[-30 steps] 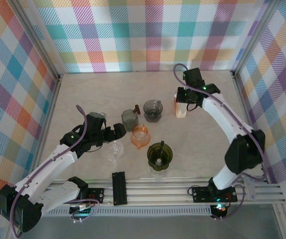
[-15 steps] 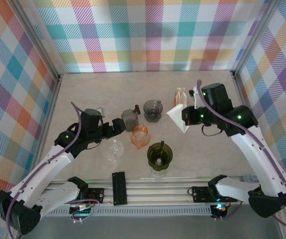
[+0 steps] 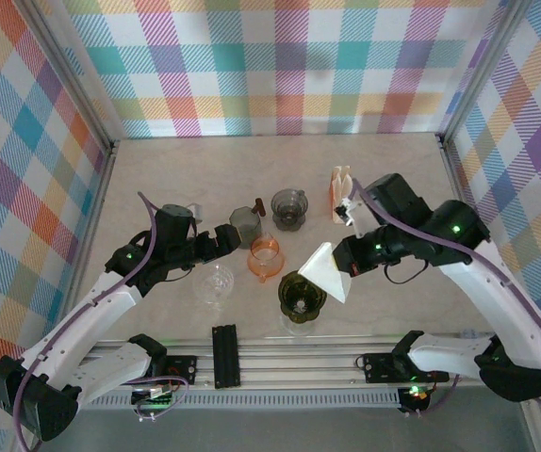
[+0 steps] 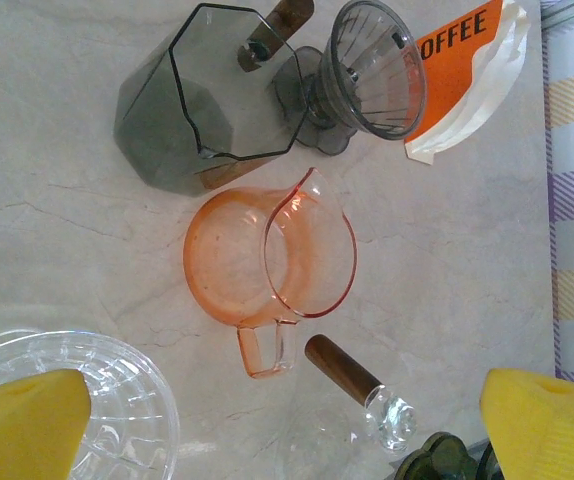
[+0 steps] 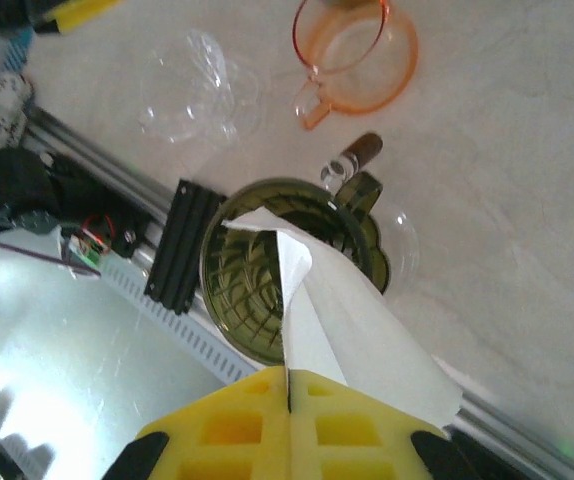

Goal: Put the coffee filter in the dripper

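1. The right hand (image 5: 287, 395) is squeezed tight on the white paper filter (image 5: 352, 325).
2. The filter hangs just over the green dripper (image 5: 237, 280), not inside yet.
3. The left hand (image 3: 220, 242) is wide apart, holding nothing.

An orange jug (image 3: 265, 256) is sitting on the desk (image 3: 157, 179), a smoky cup (image 3: 245, 224) resting just beyond it and a clear glass cone (image 3: 213, 282) lying to its near left.

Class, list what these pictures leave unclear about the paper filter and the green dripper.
Top view: the filter covers part of the green dripper; whether they touch is unclear.
Right wrist view: the right fingers hide the filter's gripped end.
Left wrist view: the bottom edge cuts off most of the green dripper.
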Tool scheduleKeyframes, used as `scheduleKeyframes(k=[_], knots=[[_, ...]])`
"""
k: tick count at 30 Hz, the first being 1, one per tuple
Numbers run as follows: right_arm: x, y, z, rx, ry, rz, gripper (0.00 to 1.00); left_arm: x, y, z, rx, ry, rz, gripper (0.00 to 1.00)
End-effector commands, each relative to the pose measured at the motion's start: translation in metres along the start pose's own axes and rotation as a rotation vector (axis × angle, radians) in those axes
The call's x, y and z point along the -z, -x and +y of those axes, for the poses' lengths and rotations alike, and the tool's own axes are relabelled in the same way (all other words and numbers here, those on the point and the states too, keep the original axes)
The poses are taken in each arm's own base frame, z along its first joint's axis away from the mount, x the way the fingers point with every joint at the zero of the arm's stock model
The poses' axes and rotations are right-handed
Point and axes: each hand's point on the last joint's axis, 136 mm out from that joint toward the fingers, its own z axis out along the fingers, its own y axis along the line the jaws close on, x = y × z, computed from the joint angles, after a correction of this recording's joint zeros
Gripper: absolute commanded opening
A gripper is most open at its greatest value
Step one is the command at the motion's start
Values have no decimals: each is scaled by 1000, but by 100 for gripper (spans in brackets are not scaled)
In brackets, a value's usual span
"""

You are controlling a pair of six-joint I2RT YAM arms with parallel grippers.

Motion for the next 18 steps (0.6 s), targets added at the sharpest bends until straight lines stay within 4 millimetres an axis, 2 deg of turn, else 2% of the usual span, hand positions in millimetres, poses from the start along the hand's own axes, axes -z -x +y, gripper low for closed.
scheduleKeyframes(k=[1,9,18], knots=[[0,-9,2,4,-37,75,0,6,0,-11,-18,-33,10,100],[-22,-17,15,90,-100,239,0,7,-1,-14,-30,-43,17,100],[-55,-10,34,144,-61,293,0,6,-3,-15,-38,-53,28,100]])
